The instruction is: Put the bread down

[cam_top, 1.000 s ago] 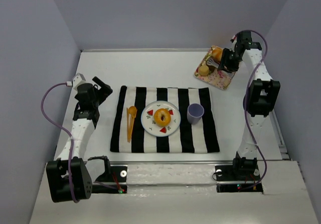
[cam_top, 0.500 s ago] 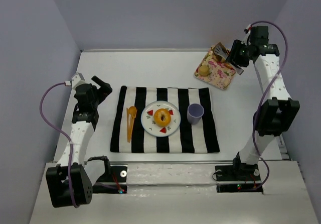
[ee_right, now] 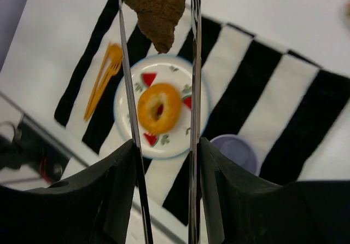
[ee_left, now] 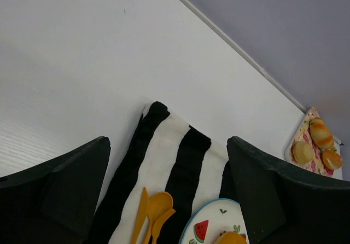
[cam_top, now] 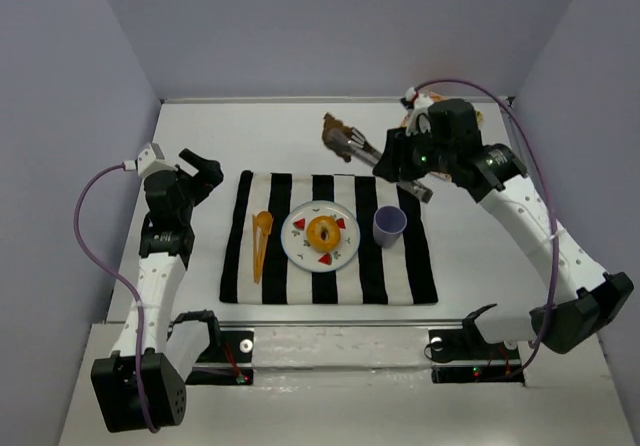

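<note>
Right tool (cam_top: 402, 171) clamped on tongs (ee_right: 195, 63) pinching bread (ee_right: 157, 9) short of the plate (cam_top: 345, 248); a slackened squeeze drops it early; left tool (ee_left: 168, 141) apart

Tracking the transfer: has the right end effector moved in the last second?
Yes: right end effector swung left to the far edge of the mat, tongs holding bread.
</note>
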`<action>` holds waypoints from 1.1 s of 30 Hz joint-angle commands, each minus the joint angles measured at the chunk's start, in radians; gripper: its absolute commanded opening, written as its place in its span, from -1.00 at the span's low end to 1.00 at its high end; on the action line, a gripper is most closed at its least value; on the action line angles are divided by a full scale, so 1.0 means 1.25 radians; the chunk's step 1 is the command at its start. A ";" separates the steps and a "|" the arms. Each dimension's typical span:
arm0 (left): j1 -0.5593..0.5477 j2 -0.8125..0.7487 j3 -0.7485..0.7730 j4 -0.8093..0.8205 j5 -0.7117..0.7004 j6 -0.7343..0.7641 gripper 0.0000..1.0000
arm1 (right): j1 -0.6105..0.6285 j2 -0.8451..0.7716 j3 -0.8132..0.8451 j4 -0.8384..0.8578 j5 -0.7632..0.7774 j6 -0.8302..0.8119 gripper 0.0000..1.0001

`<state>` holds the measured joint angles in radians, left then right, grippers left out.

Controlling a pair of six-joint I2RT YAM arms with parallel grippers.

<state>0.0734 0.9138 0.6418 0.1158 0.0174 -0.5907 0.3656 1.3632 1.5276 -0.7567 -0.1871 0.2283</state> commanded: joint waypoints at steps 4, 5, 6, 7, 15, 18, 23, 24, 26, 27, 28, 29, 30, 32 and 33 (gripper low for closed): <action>-0.004 -0.032 -0.004 0.028 0.040 -0.008 0.98 | 0.275 -0.068 -0.113 0.033 -0.053 0.022 -0.41; -0.004 -0.035 -0.007 0.029 0.040 -0.010 0.98 | 0.333 -0.057 -0.120 0.035 -0.063 0.025 -0.38; -0.002 -0.036 -0.007 0.029 0.039 -0.011 0.98 | 0.356 -0.031 -0.120 0.032 -0.065 0.030 -0.38; -0.004 -0.040 -0.007 0.028 0.036 -0.010 0.98 | 0.391 -0.013 -0.120 0.031 -0.064 0.032 -0.38; -0.004 -0.065 -0.014 0.025 0.038 -0.012 0.98 | 0.429 0.111 -0.140 0.010 -0.057 0.046 -0.29; -0.002 -0.070 -0.018 0.026 0.038 -0.015 0.98 | 0.429 0.132 -0.153 -0.015 -0.002 0.050 -0.21; -0.002 -0.073 -0.020 0.028 0.038 -0.015 0.98 | 0.429 0.146 -0.177 -0.029 0.037 0.070 -0.05; -0.002 -0.073 -0.020 0.028 0.038 -0.015 0.98 | 0.429 0.144 -0.177 -0.030 0.040 0.070 -0.02; -0.004 -0.073 -0.020 0.028 0.038 -0.013 0.98 | 0.429 0.139 -0.175 -0.030 0.044 0.071 0.04; -0.002 -0.073 -0.021 0.028 0.039 -0.013 0.98 | 0.429 0.131 -0.174 -0.030 0.045 0.071 0.11; -0.004 -0.073 -0.020 0.028 0.041 -0.013 0.98 | 0.429 0.128 -0.173 -0.030 0.044 0.071 0.15; -0.002 -0.075 -0.020 0.028 0.041 -0.013 0.98 | 0.429 0.123 -0.172 -0.032 0.042 0.071 0.17; -0.004 -0.075 -0.020 0.028 0.041 -0.012 0.98 | 0.429 0.117 -0.170 -0.032 0.040 0.070 0.19; -0.002 -0.078 -0.020 0.028 0.043 -0.012 0.98 | 0.429 0.111 -0.164 -0.038 0.039 0.070 0.25; -0.002 -0.079 -0.021 0.028 0.044 -0.012 0.98 | 0.429 0.108 -0.162 -0.039 0.038 0.069 0.30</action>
<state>0.0734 0.8413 0.6285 0.1158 0.0456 -0.6044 0.8997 1.5501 1.3109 -0.7921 -0.1635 0.3107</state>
